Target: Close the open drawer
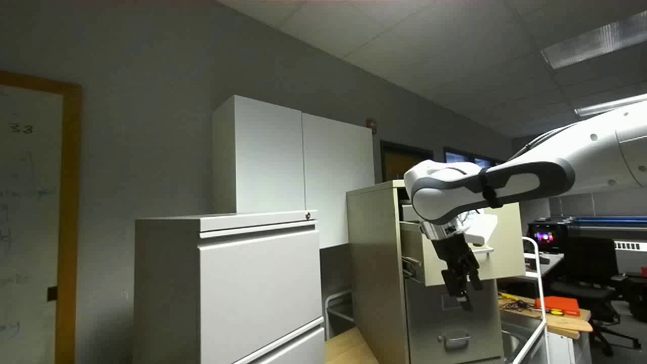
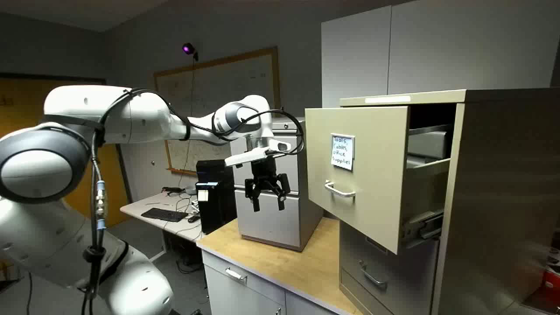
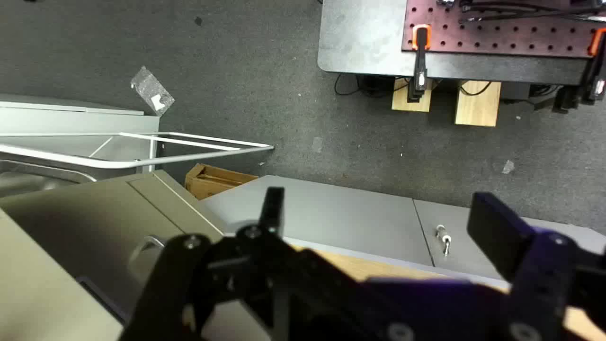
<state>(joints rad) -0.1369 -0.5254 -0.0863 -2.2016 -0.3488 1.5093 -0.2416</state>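
The open drawer is the top drawer of the beige metal filing cabinet. It stands far out, with a flat beige front, a label card and a light metal handle. Its front also shows in an exterior view, partly behind the arm, and blurred at the lower left of the wrist view. My gripper points down in front of the drawer, off to one side and apart from it, near handle height. Its fingers are spread wide with nothing between them. It also shows in an exterior view.
A light-grey cabinet stands on the wooden counter beside the filing cabinet. A shut lower drawer with a protruding handle is below the open one. A white metal rail stands beyond the filing cabinet. A table shows in the wrist view.
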